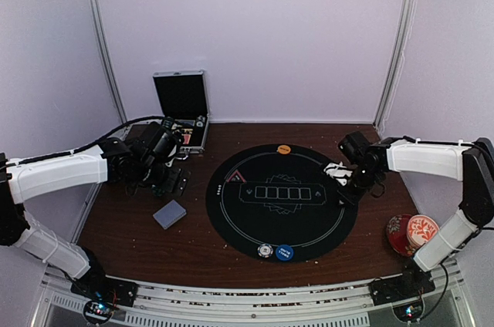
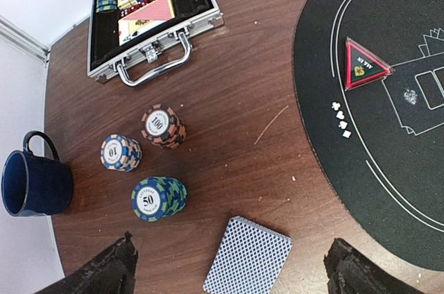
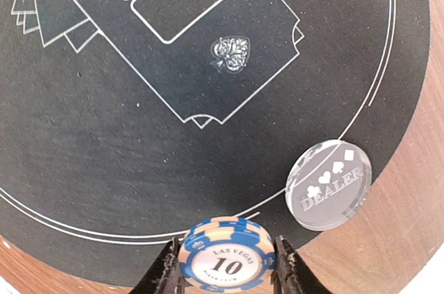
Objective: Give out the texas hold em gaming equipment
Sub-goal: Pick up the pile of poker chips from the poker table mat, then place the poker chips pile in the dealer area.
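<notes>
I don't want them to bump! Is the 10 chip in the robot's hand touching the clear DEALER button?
Apart. The right wrist view shows a strip of black mat between the 10 chip and the DEALER button.

Blue mug (image 2: pixel 35 186) by table (image 2: pixel 243 100) edge — red floral cup (image 1: pixel 422 228) (on saucer (image 1: pixel 394 239)).
</notes>
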Tool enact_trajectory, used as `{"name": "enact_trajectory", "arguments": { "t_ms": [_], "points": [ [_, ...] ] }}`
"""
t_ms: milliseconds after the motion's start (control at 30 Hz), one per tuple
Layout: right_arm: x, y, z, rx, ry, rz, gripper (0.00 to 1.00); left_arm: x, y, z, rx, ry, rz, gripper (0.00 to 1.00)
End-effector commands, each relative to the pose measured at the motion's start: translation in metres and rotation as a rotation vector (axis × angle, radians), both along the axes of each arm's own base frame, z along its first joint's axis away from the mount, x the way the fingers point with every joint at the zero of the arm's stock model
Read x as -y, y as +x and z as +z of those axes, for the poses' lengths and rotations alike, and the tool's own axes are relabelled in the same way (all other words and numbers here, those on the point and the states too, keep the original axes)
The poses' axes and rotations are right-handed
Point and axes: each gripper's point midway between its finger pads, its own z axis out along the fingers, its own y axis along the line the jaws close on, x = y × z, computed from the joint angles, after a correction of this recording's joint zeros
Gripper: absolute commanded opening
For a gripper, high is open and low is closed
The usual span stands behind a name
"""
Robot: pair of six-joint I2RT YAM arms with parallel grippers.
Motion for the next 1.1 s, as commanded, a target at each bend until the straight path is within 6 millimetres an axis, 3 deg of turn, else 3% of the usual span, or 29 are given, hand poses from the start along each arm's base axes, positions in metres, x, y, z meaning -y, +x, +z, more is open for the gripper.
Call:
{"name": "enact_trajectory", "arguments": {
  "t_ms": [0,533,1067],
  "points": [
    [0.018,-0.007,-0.002,0.005,-0.083,0.066,0.17,0.004,0.006,0.004,0.023,-0.033,0.000,0.98],
    [0.042,-0.014,-0.040,-0.053,-0.157,0.065,0.17,0.004,0.006,0.007,0.029,-0.038,0.000,0.98],
    [0.043,0.011,-0.039,0.008,-0.167,0.007,0.18,0.003,0.006,0.006,0.031,-0.033,0.006,0.98]
  ]
}}
